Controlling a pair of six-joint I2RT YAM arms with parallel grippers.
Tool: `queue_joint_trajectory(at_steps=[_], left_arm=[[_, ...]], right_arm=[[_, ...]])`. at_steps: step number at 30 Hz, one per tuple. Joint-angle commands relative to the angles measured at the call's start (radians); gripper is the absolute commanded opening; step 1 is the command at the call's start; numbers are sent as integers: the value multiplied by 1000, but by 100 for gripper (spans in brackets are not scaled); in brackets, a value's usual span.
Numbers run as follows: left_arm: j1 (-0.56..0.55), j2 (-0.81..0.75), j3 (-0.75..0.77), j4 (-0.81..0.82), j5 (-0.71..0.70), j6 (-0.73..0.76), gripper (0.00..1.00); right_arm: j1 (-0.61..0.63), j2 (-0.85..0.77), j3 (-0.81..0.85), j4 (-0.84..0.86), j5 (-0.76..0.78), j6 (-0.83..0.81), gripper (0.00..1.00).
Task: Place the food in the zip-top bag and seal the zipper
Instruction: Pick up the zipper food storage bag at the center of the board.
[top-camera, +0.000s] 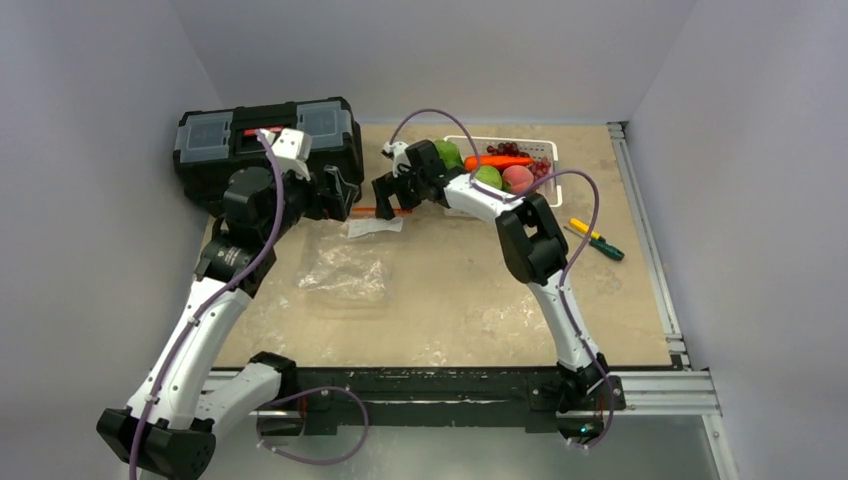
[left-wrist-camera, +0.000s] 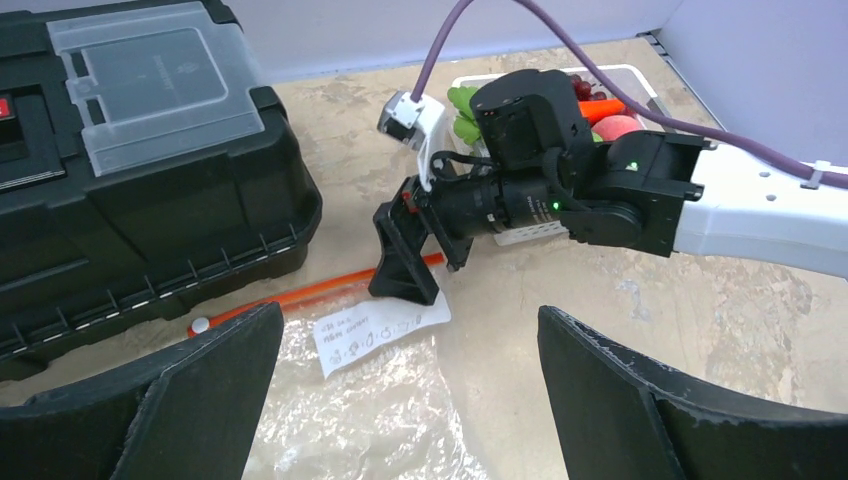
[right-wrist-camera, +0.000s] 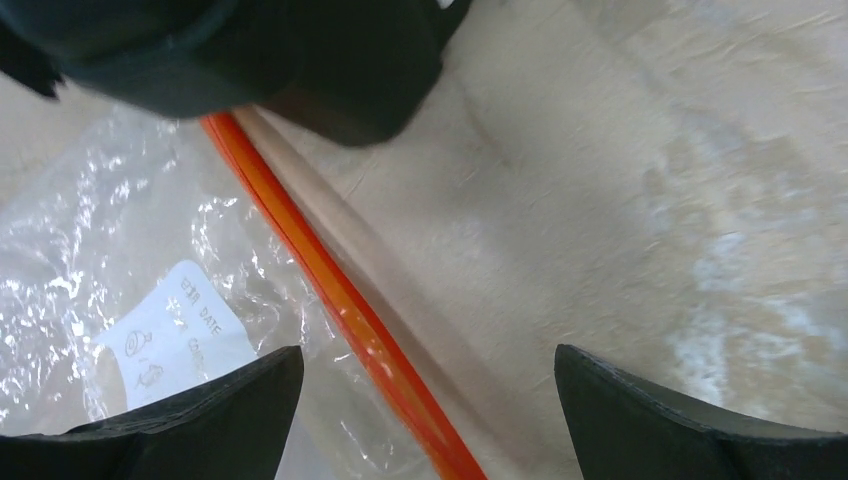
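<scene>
The zip-top bag (top-camera: 345, 270) lies flat and crinkly on the table, white label (left-wrist-camera: 380, 335) up. Its zipper (left-wrist-camera: 300, 298), an orange-red strip with a white slider (left-wrist-camera: 200, 325) at the left end, runs along the far mouth. My right gripper (top-camera: 388, 197) hangs open over the zipper (right-wrist-camera: 340, 290), straddling it near the label (right-wrist-camera: 180, 335). My left gripper (left-wrist-camera: 410, 400) is open high above the bag (left-wrist-camera: 370, 420), close to the right one. The food sits in a white basket (top-camera: 552, 152): carrot (top-camera: 497, 160), grapes (top-camera: 510, 149), green pieces (top-camera: 488, 176), a pink-red round piece (top-camera: 517, 178).
A black toolbox (top-camera: 265, 145) stands at the far left, right behind the bag's mouth. Two screwdrivers (top-camera: 595, 238) lie to the right of my right arm. The table's metal rail (top-camera: 650, 250) runs along the right edge.
</scene>
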Motion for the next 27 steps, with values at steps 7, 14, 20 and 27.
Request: queue_joint_trajectory(at_steps=[7, 14, 20, 27], left_arm=[[-4, 23, 35, 44, 64, 6, 98], [-3, 49, 40, 42, 94, -3, 98], [-6, 91, 51, 34, 125, -12, 98], [-16, 152, 84, -7, 132, -16, 96]], right_arm=[[6, -126, -179, 58, -302, 34, 97], [12, -252, -431, 241, -328, 151, 79], [18, -332, -607, 428, -349, 254, 56], [34, -424, -788, 609, -307, 367, 26]])
